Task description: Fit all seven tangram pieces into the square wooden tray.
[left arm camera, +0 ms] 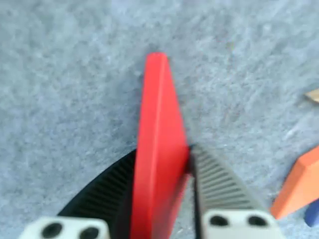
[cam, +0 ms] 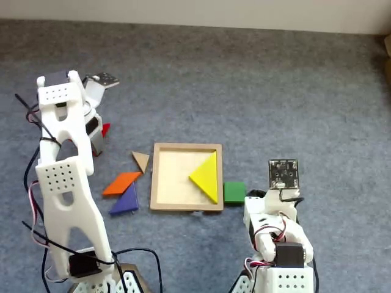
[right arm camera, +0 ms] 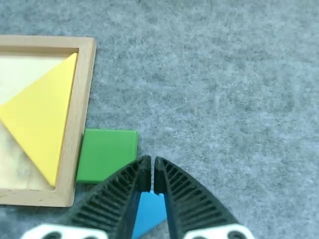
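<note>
The square wooden tray [cam: 155, 177] lies mid-table with a yellow triangle [cam: 206, 176] in its right half. A green square [cam: 234, 191] touches the tray's right side. A tan triangle [cam: 141, 161], an orange parallelogram [cam: 121, 182] and a dark blue triangle [cam: 124, 200] lie left of the tray. Farther left, my left gripper [left arm camera: 164, 167] is shut on a red triangle [left arm camera: 158, 134], held on edge above the carpet. My right gripper [right arm camera: 151, 168] is shut with nothing in it, beside the green square [right arm camera: 107, 154] and over a light blue piece [right arm camera: 149, 213].
Grey carpet covers the table. The left arm [cam: 61, 183] stands tall at the left, the right arm [cam: 278, 244] is folded low at the bottom right. Open carpet lies behind the tray and to its right.
</note>
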Motion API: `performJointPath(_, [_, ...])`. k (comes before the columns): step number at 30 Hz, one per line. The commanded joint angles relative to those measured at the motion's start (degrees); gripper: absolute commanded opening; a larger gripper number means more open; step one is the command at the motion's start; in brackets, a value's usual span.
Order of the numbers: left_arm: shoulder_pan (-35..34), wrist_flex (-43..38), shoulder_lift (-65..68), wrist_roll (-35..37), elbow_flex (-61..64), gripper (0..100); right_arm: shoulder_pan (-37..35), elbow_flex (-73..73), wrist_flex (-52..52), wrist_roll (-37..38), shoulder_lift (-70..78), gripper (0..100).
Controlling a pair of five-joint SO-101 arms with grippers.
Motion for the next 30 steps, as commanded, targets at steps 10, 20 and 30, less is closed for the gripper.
performJointPath(10, [3.65,0.18,-11.47,0.0,0.66,1,0.66,5.23,-0.66,0.62,-0.13,2.7])
performJointPath(20, [12.79,0.18,-27.38,4.75,16.48,1,2.33,5.23,-0.66,0.62,-0.31,2.7])
performJointPath(30, [29.41,-2.99,-37.85,14.95,30.29,1,2.33,5.23,-0.66,0.62,-0.31,2.7])
